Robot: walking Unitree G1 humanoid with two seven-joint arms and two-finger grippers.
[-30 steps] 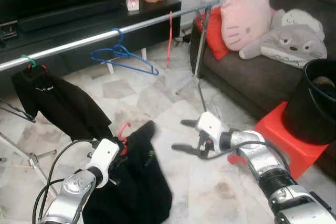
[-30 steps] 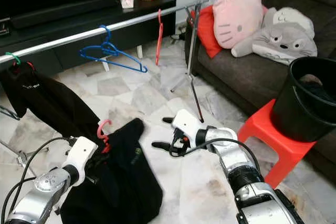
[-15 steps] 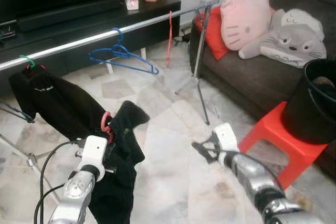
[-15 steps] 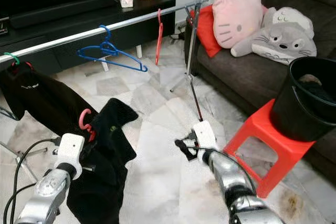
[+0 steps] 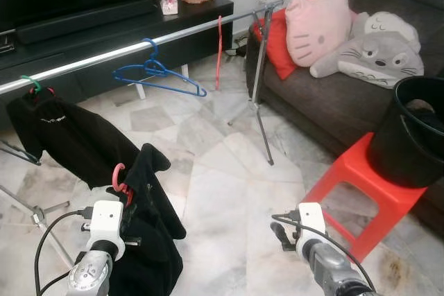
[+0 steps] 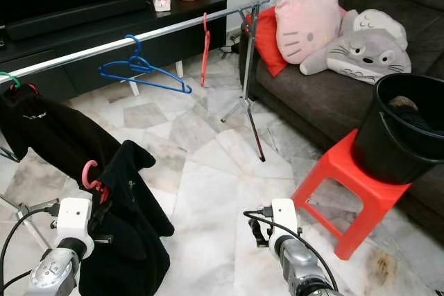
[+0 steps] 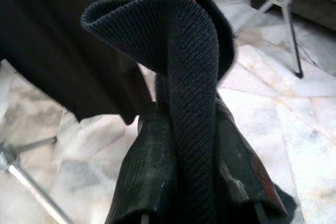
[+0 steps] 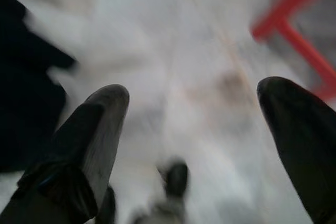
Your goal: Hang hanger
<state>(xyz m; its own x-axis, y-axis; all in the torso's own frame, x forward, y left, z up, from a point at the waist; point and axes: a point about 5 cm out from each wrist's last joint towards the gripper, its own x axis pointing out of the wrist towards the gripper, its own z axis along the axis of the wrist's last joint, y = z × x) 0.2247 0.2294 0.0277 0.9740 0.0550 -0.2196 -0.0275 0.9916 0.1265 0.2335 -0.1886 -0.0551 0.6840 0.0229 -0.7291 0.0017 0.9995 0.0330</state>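
Gripping the garment-draped hanger (image 5: 122,179) hook-up, left end effector (image 7: 197,203) clamped

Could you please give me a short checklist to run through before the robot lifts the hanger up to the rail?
1. Left gripper holds the red plastic hanger with the black knit garment: ok; the fingers are clamped on fabric and hanger.
2. Hanger hook free above the gripper: ok.
3. Free stretch on the silver metal clothes rail between the hung black garment and the blue plastic hanger: ok.
4. Right gripper open, low over the marble floor, away from the garment: ok.
5. Garment seated evenly on the hanger: cannot tell; it hangs bunched.
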